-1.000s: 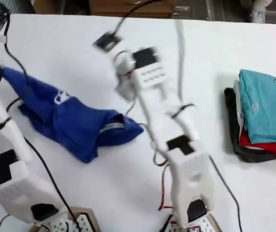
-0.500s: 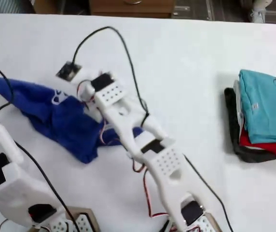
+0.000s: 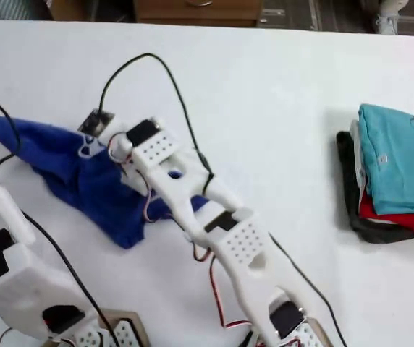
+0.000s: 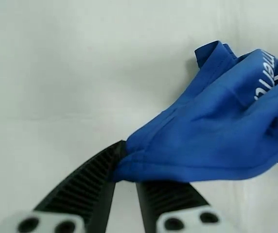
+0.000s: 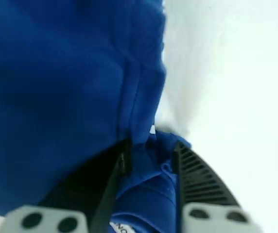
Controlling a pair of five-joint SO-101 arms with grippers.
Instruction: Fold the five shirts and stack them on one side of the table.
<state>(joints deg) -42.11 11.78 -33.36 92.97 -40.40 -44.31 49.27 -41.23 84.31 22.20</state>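
A blue shirt [image 3: 84,184] lies crumpled on the left part of the white table [image 3: 279,94]. My left gripper [image 4: 125,151] is shut on a hem of the blue shirt [image 4: 217,136] at its far left end, near the table's edge. My right arm reaches diagonally across from the front. Its gripper [image 3: 90,147] is pressed down onto the shirt's upper part beside the white print. In the right wrist view the right gripper [image 5: 148,145] stands open, with a fold of the blue shirt [image 5: 56,73] bunched between its fingers.
A stack of folded shirts [image 3: 399,166] sits at the right edge, teal on top, then red, with dark and white cloth underneath. Cables trail from both arms over the table. Arm bases stand along the front edge.
My right arm swung left from the middle of the table and came down onto the blue shirt. The shirt's left end shifted slightly left with the left gripper.
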